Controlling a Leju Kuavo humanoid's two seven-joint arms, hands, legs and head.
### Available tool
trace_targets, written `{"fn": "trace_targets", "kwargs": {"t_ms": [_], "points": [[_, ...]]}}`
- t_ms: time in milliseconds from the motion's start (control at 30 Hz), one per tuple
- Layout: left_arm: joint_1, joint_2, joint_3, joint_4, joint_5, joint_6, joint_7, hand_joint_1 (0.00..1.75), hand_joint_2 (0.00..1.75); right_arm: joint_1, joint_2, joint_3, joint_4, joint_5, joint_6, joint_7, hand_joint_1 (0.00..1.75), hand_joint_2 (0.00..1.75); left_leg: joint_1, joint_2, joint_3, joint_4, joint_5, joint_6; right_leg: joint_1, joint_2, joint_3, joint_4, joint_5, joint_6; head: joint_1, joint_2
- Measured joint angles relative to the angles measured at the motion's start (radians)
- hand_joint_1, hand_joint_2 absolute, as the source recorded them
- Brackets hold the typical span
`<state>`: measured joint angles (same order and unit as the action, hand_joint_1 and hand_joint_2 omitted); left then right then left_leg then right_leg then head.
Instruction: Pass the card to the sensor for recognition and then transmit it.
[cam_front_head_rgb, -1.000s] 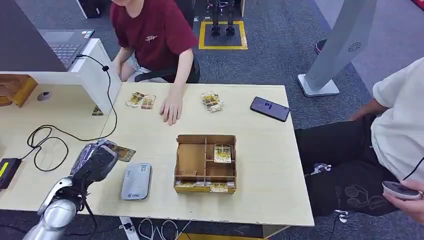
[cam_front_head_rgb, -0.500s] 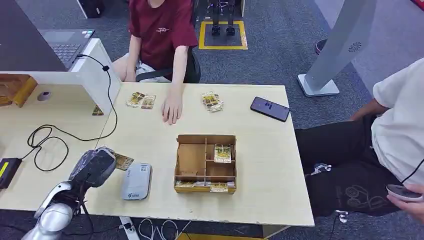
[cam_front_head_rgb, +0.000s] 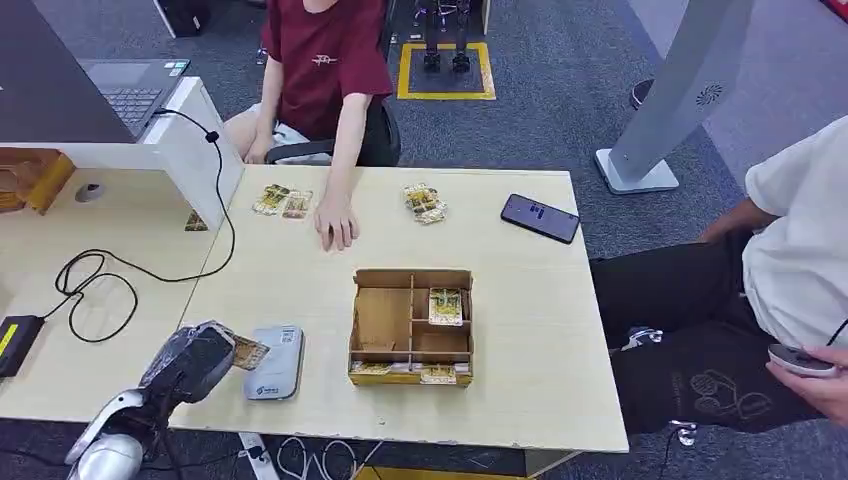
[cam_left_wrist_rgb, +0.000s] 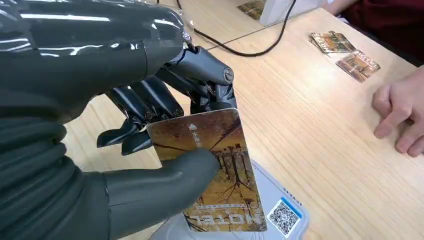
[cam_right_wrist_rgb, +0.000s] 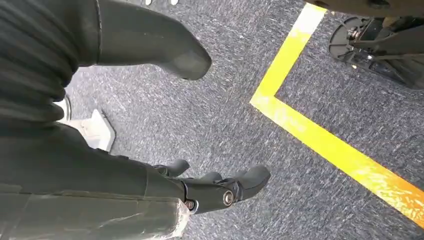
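Table (cam_front_head_rgb: 520, 330) near edge — left robot hand (cam_front_head_rgb: 190, 362), card (cam_front_head_rgb: 249, 352) over sensor (cam_front_head_rgb: 274, 363)

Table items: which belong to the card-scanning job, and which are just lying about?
Job:
- card, held by the left hand
- sensor, partly under the card
- divided cardboard box

Lying about:
- phone
- loose cards
- black cable
- laptop
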<state>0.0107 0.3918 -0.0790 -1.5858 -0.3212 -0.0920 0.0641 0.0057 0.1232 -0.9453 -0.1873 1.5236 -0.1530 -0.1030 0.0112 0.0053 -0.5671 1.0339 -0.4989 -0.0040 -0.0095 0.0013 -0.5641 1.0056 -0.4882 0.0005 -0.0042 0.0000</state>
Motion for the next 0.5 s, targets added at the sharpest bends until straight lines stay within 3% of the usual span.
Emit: {"fn": "trace_targets", "kwargs": {"t_ms": [500], "points": [[0.025, -0.047, -0.06, -0.039, 0.003, 0.003, -0.001, 1.75, 1.75, 0.0, 0.002, -0.002, -0.001, 0.011, 0.0, 0.009, 0.0, 1.75, 0.0, 0.0, 0.0, 0.0, 0.0, 0.0, 0.0, 0.0, 0.0, 0.0, 0.0, 0.0, 0.0, 0.0]]}}
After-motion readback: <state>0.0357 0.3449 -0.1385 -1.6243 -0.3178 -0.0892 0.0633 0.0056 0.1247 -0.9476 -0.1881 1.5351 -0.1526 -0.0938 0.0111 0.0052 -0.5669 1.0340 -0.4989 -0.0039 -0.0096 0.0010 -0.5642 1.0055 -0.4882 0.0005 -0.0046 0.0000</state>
